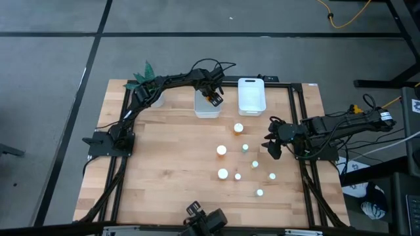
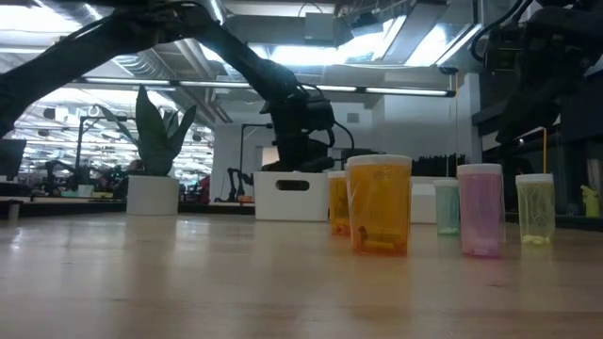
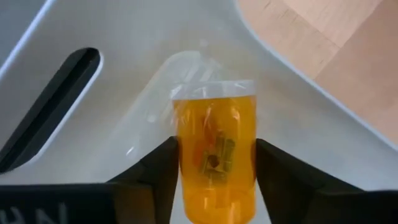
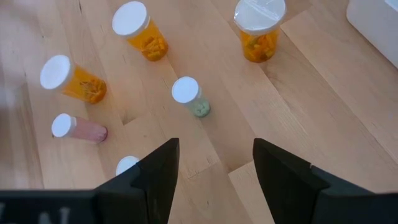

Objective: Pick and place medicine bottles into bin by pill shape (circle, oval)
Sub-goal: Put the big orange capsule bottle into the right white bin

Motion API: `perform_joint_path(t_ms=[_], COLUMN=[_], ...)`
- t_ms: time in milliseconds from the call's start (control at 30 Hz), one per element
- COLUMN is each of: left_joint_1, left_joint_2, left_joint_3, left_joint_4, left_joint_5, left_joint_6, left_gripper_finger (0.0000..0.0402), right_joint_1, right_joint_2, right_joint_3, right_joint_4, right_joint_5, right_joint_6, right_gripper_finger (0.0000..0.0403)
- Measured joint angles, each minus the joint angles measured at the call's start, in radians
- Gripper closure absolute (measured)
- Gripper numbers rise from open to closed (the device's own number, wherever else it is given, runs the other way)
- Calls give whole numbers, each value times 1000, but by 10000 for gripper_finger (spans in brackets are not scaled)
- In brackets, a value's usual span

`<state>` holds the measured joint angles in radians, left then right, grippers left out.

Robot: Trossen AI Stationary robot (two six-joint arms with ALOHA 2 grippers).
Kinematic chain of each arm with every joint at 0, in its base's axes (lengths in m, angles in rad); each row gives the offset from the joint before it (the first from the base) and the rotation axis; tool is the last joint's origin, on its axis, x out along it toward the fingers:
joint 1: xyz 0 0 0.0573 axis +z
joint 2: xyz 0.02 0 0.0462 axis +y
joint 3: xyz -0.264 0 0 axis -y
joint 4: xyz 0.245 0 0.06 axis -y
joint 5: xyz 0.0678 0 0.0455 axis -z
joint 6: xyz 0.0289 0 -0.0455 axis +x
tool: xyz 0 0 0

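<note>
Overhead, left to right. At about ten o'clock on the wooden table (image 1: pixel 164 170) stands a potted plant (image 1: pixel 148 77), which is not part of the task. The left gripper (image 1: pixel 213 97) hangs over the left bin (image 1: pixel 206 113) at roughly twelve o'clock; the left wrist view shows its jaws pinching an orange bottle (image 3: pixel 215 158) by the body, white cap end pointing down into the bin's white interior. The pills inside look elongated, so this is judged to be the oval bin, though that cannot be confirmed. The bottle is only now being gripped. The right bin (image 1: pixel 251 96), at about one o'clock, shows no bottle inside from above.

The remaining bottles (image 1: pixel 222 150) stand in a loose cluster from the table's centre toward four o'clock: three larger white-capped ones and about five smaller pale ones, all apart from one another. The right gripper (image 1: pixel 272 149) waits at three o'clock, just beside the cluster, jaws spread and empty, with bottles ahead of it in the right wrist view.

Progress: judged early. One bottle is just being gripped in the left bin; about eight are left to sort.
</note>
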<state>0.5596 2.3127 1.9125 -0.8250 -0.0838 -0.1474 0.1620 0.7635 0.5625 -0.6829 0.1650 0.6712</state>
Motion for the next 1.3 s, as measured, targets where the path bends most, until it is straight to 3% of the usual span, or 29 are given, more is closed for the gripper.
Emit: perform_joint_path(t_ms=[133, 500, 833, 1033, 1300], left_joint_1=[-3, -48, -229, -369, -452], left_joint_2=[-23, -214, -390, -475, -481], left_joint_3=[0, 0, 0, 0, 1], left_joint_4=[-23, -72, -101, -100, -89], left_joint_5=[-3, 0, 100, 106, 137], left_joint_6=[0, 73, 314, 395, 438], left_gripper_finger=[251, 252, 252, 252, 252], right_joint_1=[0, 0, 0, -18, -63], right_joint_2=[0, 0, 0, 58, 191], right_joint_3=[0, 0, -38, -39, -40], right_joint_4=[0, 15, 594, 662, 910], right_joint_5=[0, 8, 62, 129, 42], right_joint_6=[0, -52, -454, -591, -730], right_gripper_finger=[196, 196, 196, 196, 193])
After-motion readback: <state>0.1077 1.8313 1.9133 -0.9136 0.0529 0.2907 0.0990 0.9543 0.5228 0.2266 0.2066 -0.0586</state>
